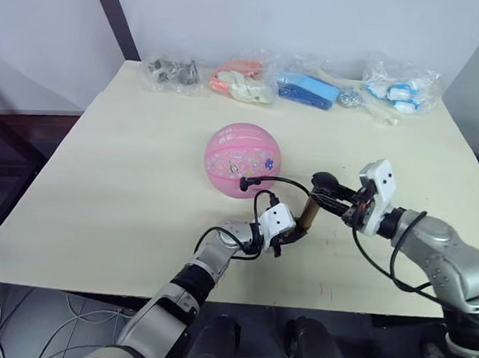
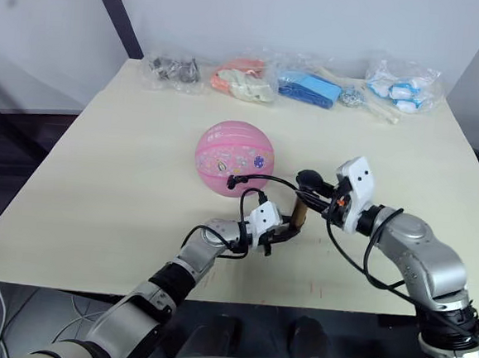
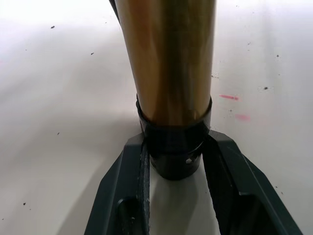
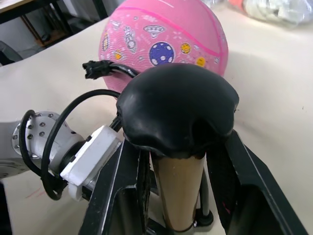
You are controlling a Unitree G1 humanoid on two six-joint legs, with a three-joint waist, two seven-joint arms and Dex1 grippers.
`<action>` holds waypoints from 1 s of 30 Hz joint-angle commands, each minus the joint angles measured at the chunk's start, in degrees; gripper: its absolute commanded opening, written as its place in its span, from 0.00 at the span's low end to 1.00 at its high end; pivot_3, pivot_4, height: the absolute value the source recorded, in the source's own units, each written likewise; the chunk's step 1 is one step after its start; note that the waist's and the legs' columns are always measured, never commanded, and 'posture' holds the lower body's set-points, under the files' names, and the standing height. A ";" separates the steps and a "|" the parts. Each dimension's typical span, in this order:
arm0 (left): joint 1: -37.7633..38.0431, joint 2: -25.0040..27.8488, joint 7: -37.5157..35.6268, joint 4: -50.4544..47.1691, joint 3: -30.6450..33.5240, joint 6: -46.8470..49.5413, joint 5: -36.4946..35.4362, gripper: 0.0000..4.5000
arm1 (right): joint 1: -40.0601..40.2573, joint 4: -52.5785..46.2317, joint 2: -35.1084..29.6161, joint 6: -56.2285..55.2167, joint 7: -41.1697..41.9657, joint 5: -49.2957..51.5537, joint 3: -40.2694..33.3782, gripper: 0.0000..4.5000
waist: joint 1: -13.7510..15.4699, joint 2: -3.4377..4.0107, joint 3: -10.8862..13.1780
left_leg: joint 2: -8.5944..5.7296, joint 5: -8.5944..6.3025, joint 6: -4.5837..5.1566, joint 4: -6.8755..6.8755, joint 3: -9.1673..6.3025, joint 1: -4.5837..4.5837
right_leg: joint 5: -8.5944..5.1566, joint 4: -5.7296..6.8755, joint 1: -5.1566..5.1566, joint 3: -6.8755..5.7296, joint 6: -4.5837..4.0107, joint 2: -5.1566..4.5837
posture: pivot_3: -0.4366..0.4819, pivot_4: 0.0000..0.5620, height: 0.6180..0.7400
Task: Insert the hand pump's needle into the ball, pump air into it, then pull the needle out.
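Seen from the left eye: pink ball resting near the middle of the tabletop, a little toward the near edge, round and full-looking. Hand pump standing close to upright just near-right of the ball, long axis vertical, brass barrel between black caps. Left gripper clamped on the pump's base; right gripper reaching in from the right at the black T-handle. Thin black hose arching from the pump to a black fitting right against the ball's near side; needle itself too small to make out, so seated or merely touching cannot be told. Four bagged items lined along the far edge, close together.

From the right eye: same layout, with the fitting again at the ball's near lower face.

Along the left wrist: black fingers narrow, pressed on either side of the pump's bottom cap, barrel rising away over bare tabletop.

Along the right wrist: fingers flanking the barrel just under the rounded handle, likely gripping it, though contact is partly hidden. Beyond, ball directly ahead, hose end fitting beside its printed surface, detail absent from the left wrist.

Judged: pumping stroke runs along the vertical axis, right arm nearer the handle.
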 commanded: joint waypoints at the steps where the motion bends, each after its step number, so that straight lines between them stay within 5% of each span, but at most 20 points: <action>1: 3.56 2.34 1.00 7.05 -1.48 5.17 4.17 0.24 | -5.70 -5.70 -0.56 3.29 -0.39 8.97 -6.21 0.24 | 0.05 0.08 0.17 | -0.02 0.00 0.00 0.03 0.00 -0.05 | 0.02 0.00 -0.03 0.00 0.01 -0.03 | 0.48 0.27 1.00; 17: 3.60 2.30 1.09 7.40 -1.33 5.06 4.08 0.24 | -16.96 -4.59 -4.23 9.54 -6.93 21.63 -14.86 0.24 | 0.27 0.04 0.61 | -0.04 0.00 0.01 0.22 -0.01 -0.15 | 0.05 0.01 -0.02 -0.08 0.09 -0.08 | 0.48 0.27 1.00; 30: 4.25 2.05 1.72 7.40 -1.66 4.91 4.17 0.24 | 4.52 1.67 1.97 -4.68 -2.72 0.15 6.64 0.24 | 0.05 -0.25 -0.09 | 0.05 -0.01 0.01 0.23 0.04 0.13 | 0.04 0.06 0.18 -0.04 0.10 0.07 | 0.48 0.27 1.00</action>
